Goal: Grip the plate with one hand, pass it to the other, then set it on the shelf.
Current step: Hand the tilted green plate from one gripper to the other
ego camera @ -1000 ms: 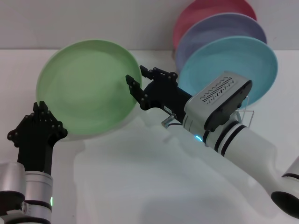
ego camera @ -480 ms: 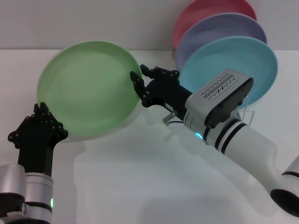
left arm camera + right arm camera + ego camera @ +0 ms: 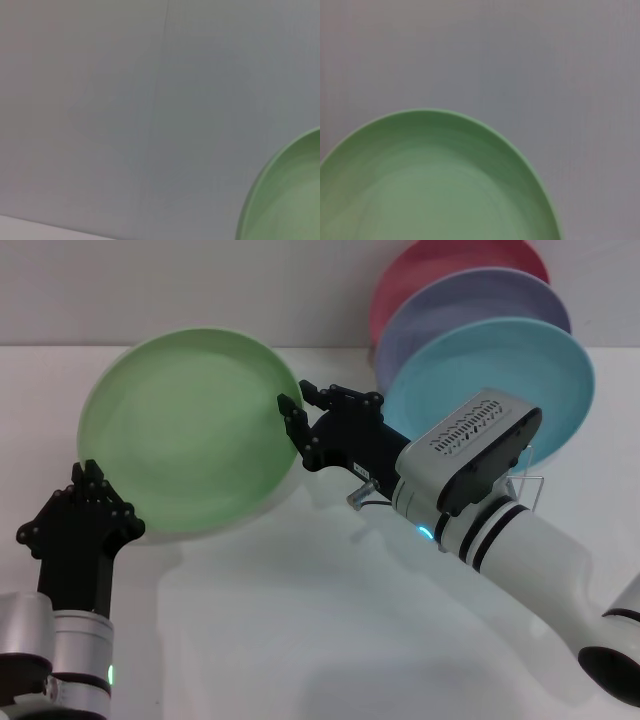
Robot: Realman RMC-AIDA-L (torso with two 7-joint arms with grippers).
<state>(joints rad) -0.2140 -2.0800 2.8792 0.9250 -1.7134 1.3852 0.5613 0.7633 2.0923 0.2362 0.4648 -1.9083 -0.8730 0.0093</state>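
Observation:
The light-green plate (image 3: 190,430) is held up off the table, tilted with its face toward me. My left gripper (image 3: 88,490), on the slim silver wrist, is shut on the plate's lower left rim. My right gripper (image 3: 303,408), on the thick white vented arm, is at the plate's right rim, shut on it, with one finger in front of the rim and one behind it. The plate also shows in the left wrist view (image 3: 290,200) and the right wrist view (image 3: 435,185). The wire shelf (image 3: 532,485) is mostly hidden behind the right arm.
A sky-blue plate (image 3: 500,375), a lavender plate (image 3: 470,300) and a pink plate (image 3: 440,260) stand upright in the shelf at the back right. The white table (image 3: 300,620) lies below both arms.
My right gripper has closed on the plate's right rim. The plate and my left gripper have barely moved.

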